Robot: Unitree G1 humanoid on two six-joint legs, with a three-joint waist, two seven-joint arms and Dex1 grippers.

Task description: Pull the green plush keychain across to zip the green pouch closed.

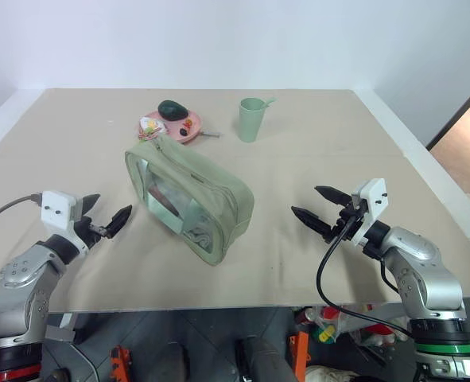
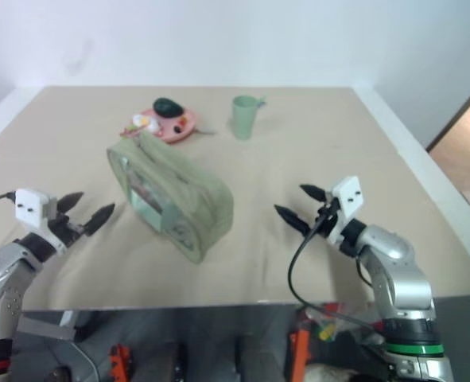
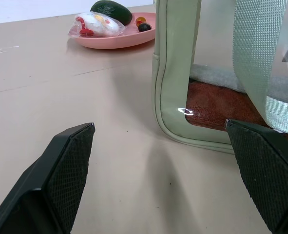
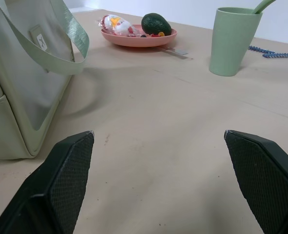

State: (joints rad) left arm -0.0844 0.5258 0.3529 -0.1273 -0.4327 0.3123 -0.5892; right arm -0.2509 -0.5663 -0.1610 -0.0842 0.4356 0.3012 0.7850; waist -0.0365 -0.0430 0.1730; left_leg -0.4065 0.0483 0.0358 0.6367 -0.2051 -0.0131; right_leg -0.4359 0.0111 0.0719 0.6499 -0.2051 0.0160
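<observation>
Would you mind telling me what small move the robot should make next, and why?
Probably bring the left gripper toward the green pouch to steady it: both grippers hang open, apart from it, the right gripper across the table, nothing held yet.

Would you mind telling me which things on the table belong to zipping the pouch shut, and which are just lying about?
Part of the job:
- green pouch
- green plush keychain, not in sight just now
- left gripper and right gripper, both open, either side of the pouch

Lying about:
- pink plate with the avocado toy and a wrapped sweet
- pale green cup
</observation>
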